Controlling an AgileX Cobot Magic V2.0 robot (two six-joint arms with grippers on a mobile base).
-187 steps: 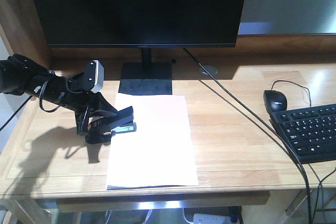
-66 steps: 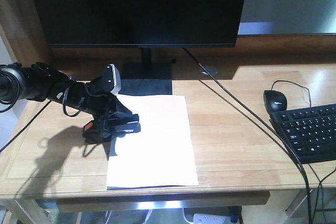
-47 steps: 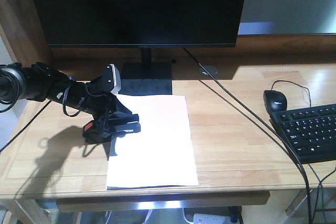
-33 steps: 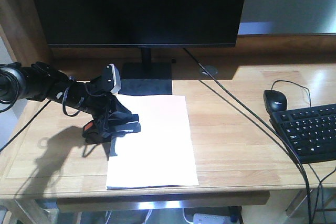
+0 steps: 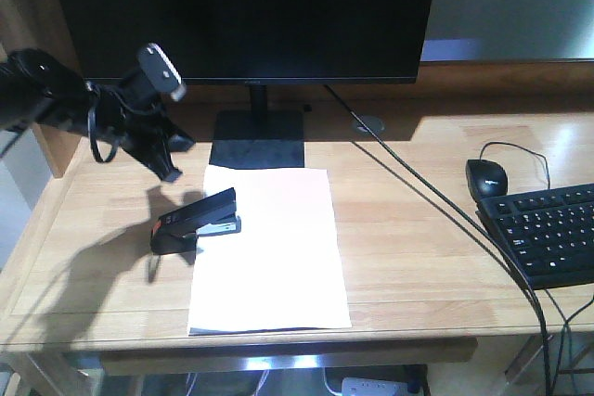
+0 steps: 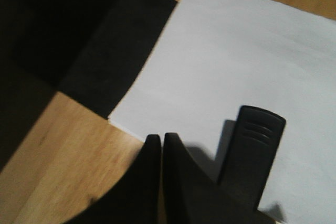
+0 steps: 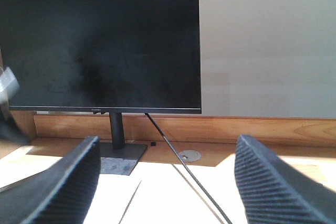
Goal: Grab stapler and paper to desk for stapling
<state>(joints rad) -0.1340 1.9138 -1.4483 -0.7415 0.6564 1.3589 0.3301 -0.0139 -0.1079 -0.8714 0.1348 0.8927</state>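
Left tool (image 5: 172,157) closed above stapler (image 5: 198,221) on paper (image 5: 269,248); right tool (image 7: 165,182) open.

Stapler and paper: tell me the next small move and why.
Probably pull the left gripper farther back and leave things alone. The stapler rests free with its front over the left edge of the paper on the desk, the left gripper raised clear of it, its fingers closed together in the wrist view.
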